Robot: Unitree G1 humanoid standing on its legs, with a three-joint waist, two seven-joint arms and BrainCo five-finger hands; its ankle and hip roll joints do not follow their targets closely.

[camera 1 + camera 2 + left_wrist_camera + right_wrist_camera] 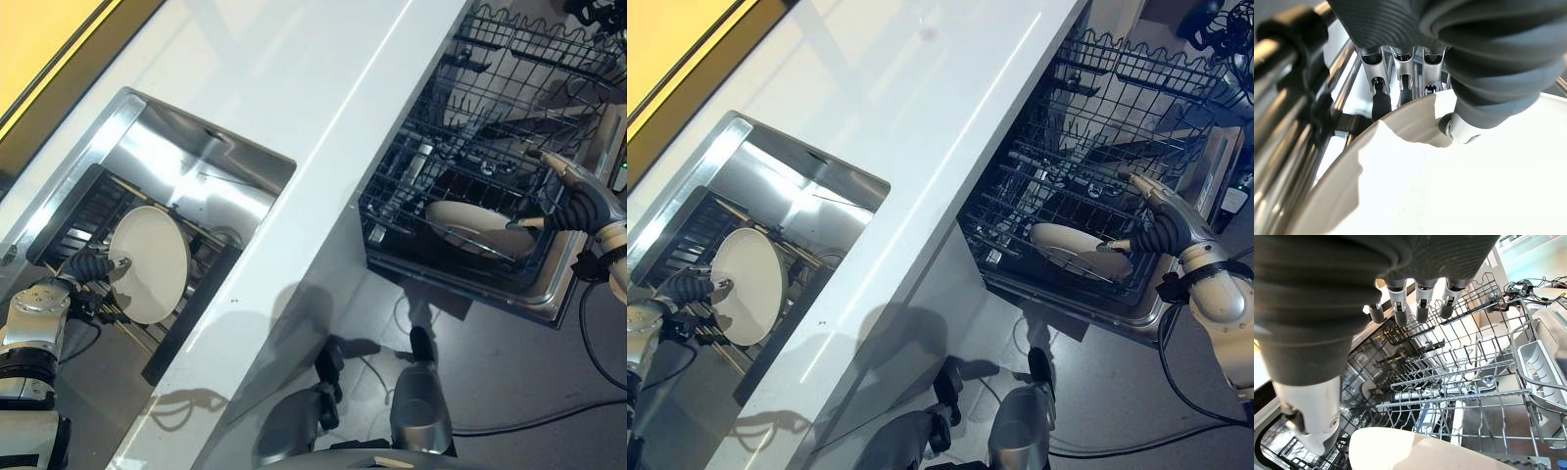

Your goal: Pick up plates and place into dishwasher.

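Note:
A cream plate (152,262) stands on edge in the steel sink (167,147), over a dark dish rack (98,201). My left hand (88,266) is shut on its left rim. In the left wrist view the fingers (1380,100) reach behind the plate (1449,186) and the thumb presses its front. A second cream plate (470,223) lies tilted in the dishwasher's lower rack (411,166). My right hand (578,201) is at that plate's right edge with its fingers (1400,308) straight over the rack. Its thumb hangs just beside the plate's rim (1415,450).
A white countertop (323,98) runs between the sink and the open dishwasher. The lower wire rack (529,49) is pulled out. The dishwasher door (549,284) lies open below my right hand, over grey floor.

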